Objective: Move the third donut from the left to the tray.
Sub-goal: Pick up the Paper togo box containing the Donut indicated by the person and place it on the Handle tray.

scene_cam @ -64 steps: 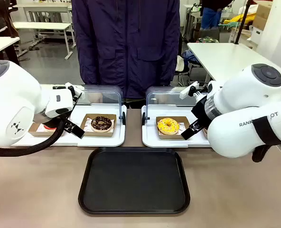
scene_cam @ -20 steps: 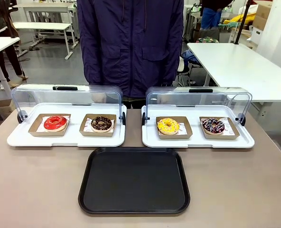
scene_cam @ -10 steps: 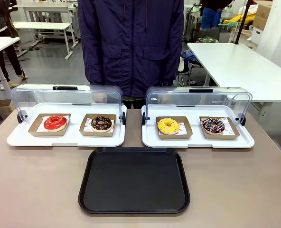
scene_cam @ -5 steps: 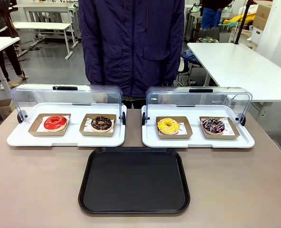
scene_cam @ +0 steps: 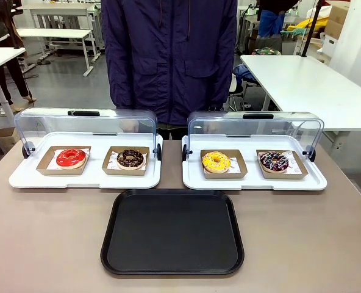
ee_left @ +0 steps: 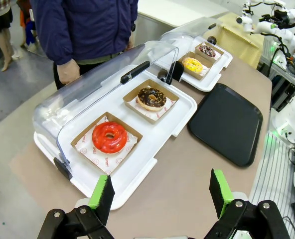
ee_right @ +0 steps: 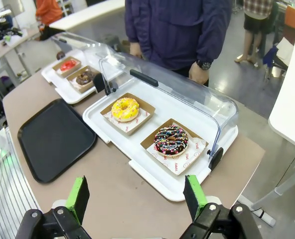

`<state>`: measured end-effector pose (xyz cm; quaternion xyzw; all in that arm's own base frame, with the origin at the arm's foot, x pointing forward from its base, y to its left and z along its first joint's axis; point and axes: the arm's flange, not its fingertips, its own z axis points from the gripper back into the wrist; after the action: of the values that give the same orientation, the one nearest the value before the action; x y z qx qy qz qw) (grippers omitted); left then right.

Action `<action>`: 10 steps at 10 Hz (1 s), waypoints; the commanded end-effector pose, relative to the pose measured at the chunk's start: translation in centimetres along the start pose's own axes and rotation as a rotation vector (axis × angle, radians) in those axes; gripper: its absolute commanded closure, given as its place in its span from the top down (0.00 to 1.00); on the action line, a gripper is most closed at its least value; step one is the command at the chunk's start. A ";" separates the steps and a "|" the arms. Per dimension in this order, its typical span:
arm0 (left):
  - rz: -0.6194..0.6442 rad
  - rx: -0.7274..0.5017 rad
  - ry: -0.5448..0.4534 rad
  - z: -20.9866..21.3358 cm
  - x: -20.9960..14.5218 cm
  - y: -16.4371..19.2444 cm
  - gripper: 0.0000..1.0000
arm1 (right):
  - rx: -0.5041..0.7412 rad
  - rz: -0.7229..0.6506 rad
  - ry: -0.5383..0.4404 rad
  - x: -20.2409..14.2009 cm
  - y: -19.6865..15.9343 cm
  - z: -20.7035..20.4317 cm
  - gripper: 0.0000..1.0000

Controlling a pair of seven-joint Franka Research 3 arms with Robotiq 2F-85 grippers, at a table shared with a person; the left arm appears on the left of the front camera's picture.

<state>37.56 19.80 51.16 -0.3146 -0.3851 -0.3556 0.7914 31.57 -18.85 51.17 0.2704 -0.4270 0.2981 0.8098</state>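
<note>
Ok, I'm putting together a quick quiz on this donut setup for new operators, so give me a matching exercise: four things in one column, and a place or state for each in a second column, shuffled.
Things:
1. yellow donut
2. red donut
3. black tray
4. left gripper

Places or states:
A. jaws open, holding nothing
B. far left of the donut row
C. third from the left in the donut row
D. on the table, nearer the robot than the donuts

Pairs: 1-C, 2-B, 3-D, 4-A
</note>
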 end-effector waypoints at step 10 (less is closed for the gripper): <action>-0.011 -0.009 -0.009 0.0 0.1 -0.2 1.00 | 0.004 0.024 -0.027 0.3 -0.3 0.0 1.00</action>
<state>37.55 19.80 51.16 -0.3147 -0.3850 -0.3556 0.7914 31.56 -18.84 51.17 0.2702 -0.4268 0.2981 0.8099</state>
